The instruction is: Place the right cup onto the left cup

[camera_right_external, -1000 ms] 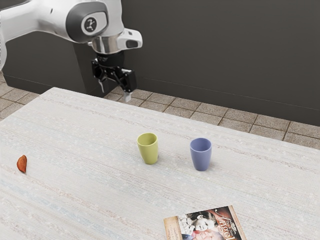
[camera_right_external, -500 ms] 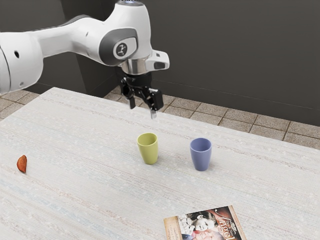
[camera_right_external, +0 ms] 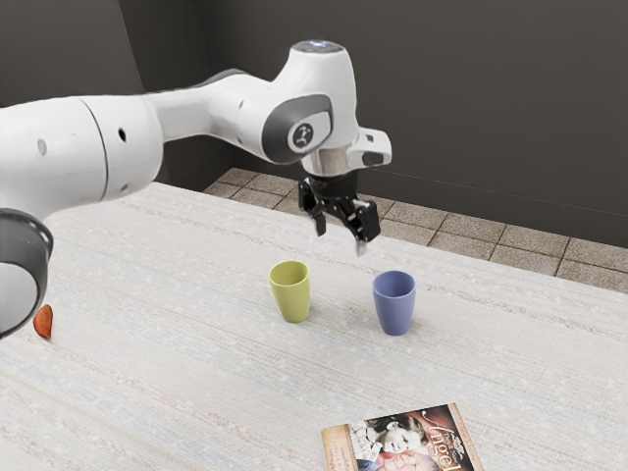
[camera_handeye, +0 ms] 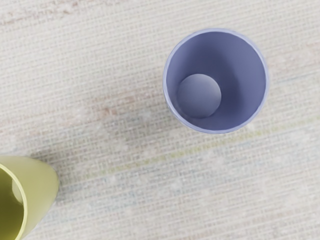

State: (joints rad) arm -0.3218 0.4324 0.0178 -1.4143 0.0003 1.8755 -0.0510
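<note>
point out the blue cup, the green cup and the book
blue cup [camera_handeye: 242,80]: wrist view, on its inner wall
green cup [camera_right_external: 292,297]: exterior view, on its outer side
book [camera_right_external: 400,442]: exterior view, on its front cover

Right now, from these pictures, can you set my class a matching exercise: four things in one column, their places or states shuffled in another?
1. Gripper
2. Blue cup
3. Yellow-green cup
4. Book

A. Upright, the cup farther to the exterior view's left
B. Lying flat at the exterior view's lower edge
C. Open and holding nothing
D. Upright, the cup farther to the exterior view's right

Pairs: 1-C, 2-D, 3-A, 4-B
</note>
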